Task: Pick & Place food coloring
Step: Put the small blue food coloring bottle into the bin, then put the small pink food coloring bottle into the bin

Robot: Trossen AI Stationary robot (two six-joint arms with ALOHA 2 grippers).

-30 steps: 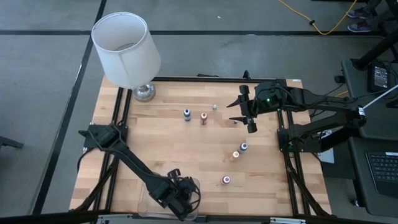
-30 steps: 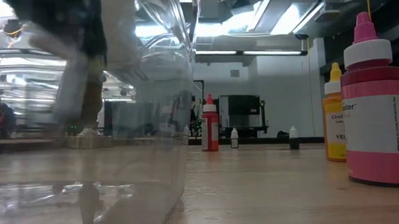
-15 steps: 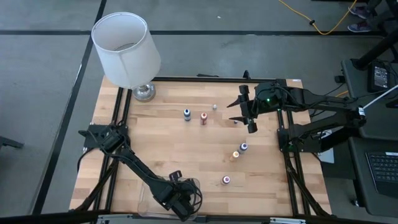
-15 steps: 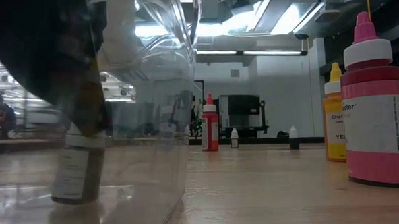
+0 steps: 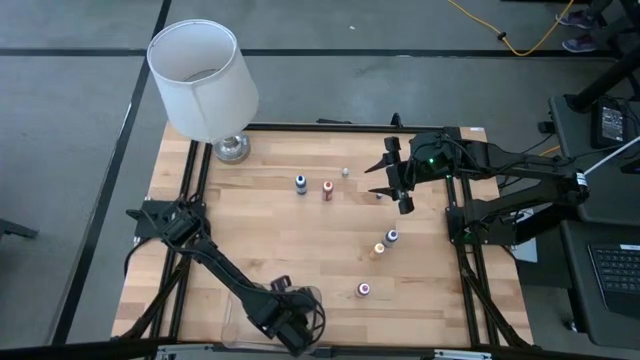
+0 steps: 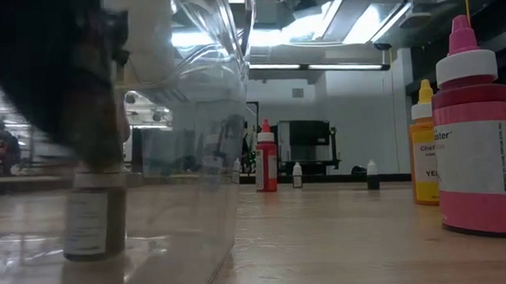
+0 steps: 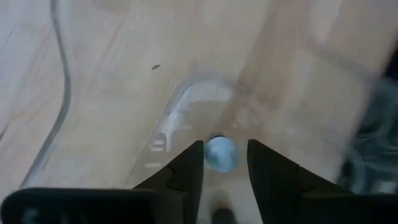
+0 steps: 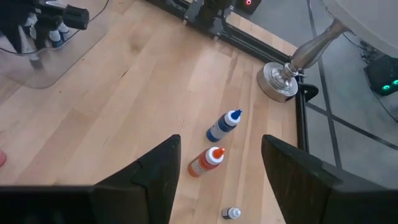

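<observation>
We count eight food coloring bottles in all. One, with a pale blue cap (image 7: 220, 153), stands upright on the floor of the single clear container (image 5: 240, 305), right under the left gripper (image 5: 290, 322), with the cap between its two fingers. Whether that gripper is clamped on the bottle or clear of it, we cannot tell.

The other seven stand on the wooden table (image 5: 270, 240). The pink-topped bottle (image 5: 363, 289) is the nearest to the left gripper, just outside the container. The yellow bottle (image 5: 379, 249) and the dark bottle (image 5: 392, 236) stand as a pair, close to each other, between the two grippers. The blue bottle (image 5: 300, 183), the orange-red bottle (image 5: 327, 189) and a tiny pale-capped bottle (image 5: 346, 171) stand just beyond the tips of the right gripper (image 5: 397, 180), and another small bottle just under them. That gripper hangs above the table with its fingers part open and nothing between them.

There is one lamp (image 5: 203, 80), well beyond the right gripper's tips, past the blue bottle.

In the low view the pink bottle's white label shows the letters "ster", and the yellow one's shows "YE"; the rest of the writing is cut off or too small to read.
</observation>
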